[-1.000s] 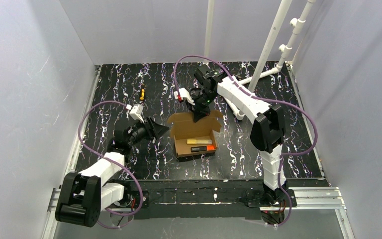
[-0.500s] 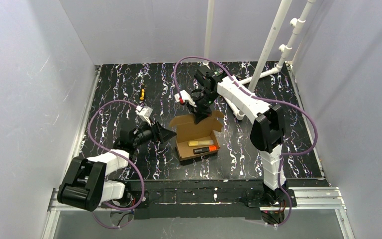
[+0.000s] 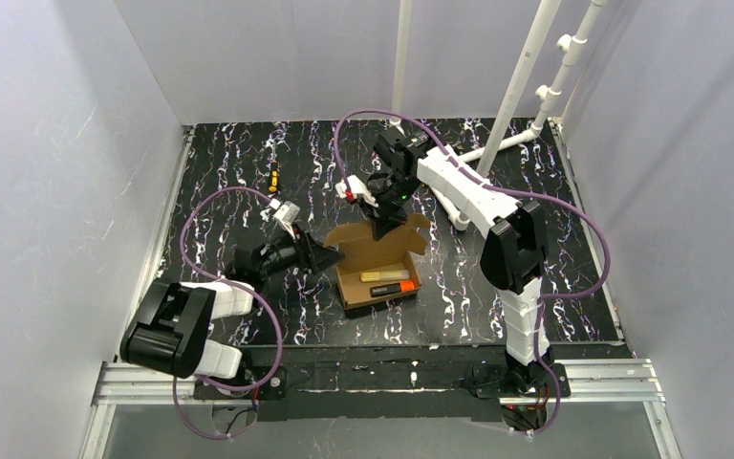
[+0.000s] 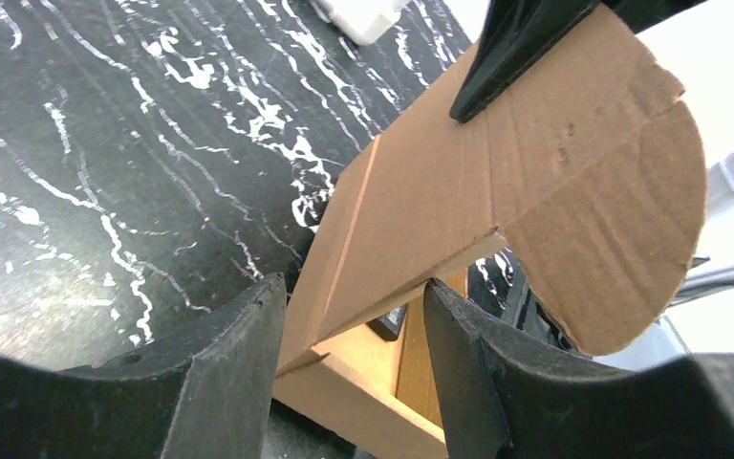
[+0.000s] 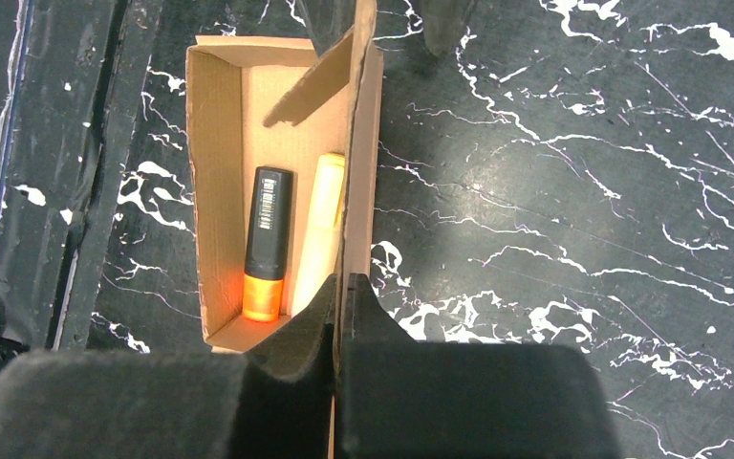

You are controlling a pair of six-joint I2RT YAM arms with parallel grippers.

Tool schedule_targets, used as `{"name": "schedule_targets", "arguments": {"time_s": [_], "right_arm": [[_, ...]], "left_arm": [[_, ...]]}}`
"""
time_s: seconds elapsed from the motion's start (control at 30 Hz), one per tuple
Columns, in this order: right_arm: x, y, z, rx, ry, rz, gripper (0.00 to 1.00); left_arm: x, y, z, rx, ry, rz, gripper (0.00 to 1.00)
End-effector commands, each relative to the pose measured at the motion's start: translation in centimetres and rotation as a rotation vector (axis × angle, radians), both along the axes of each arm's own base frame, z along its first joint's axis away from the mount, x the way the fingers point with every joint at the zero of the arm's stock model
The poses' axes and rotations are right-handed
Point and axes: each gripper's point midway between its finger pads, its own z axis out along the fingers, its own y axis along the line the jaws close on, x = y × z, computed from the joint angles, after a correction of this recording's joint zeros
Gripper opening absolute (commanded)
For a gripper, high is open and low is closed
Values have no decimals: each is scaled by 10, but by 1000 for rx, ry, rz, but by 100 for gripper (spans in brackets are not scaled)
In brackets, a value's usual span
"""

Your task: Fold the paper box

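Note:
The paper box (image 3: 348, 285) is brown cardboard, an open tray with its lid flap (image 3: 389, 245) raised at the far side. Inside lie a black-and-orange marker (image 5: 268, 239) and a yellow marker (image 5: 320, 234). My right gripper (image 3: 382, 225) is shut on the lid's top edge, and the right wrist view (image 5: 339, 296) shows the thin cardboard pinched between its pads. My left gripper (image 3: 330, 258) is open at the box's left end. In the left wrist view (image 4: 354, 325) its fingers (image 4: 239, 363) straddle the box corner and the side flap (image 4: 420, 220) without clamping it.
A small yellow-and-black object (image 3: 273, 176) lies at the far left of the black marbled table (image 3: 554, 287). White pipes (image 3: 526, 86) rise at the back right. Grey walls close in three sides. A metal rail (image 3: 392, 378) runs along the near edge.
My left arm has shifted slightly right, keeping its open gripper at the box's left end. My right gripper has stayed shut on the lid.

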Motion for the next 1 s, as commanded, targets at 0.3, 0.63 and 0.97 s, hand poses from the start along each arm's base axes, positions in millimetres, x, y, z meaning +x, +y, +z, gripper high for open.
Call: {"name": "schedule_targets", "arguments": {"time_s": [0.3, 0.63, 0.97], "right_arm": [[-23, 13, 23, 83, 32, 96, 2], [-23, 13, 23, 81, 32, 95, 2], [-17, 16, 24, 61, 43, 39, 14]], "left_arm": [[-1, -17, 24, -57, -192, -141, 49], [-3, -27, 25, -58, -248, -212, 10], [-2, -23, 26, -10, -355, -188, 0]]}}
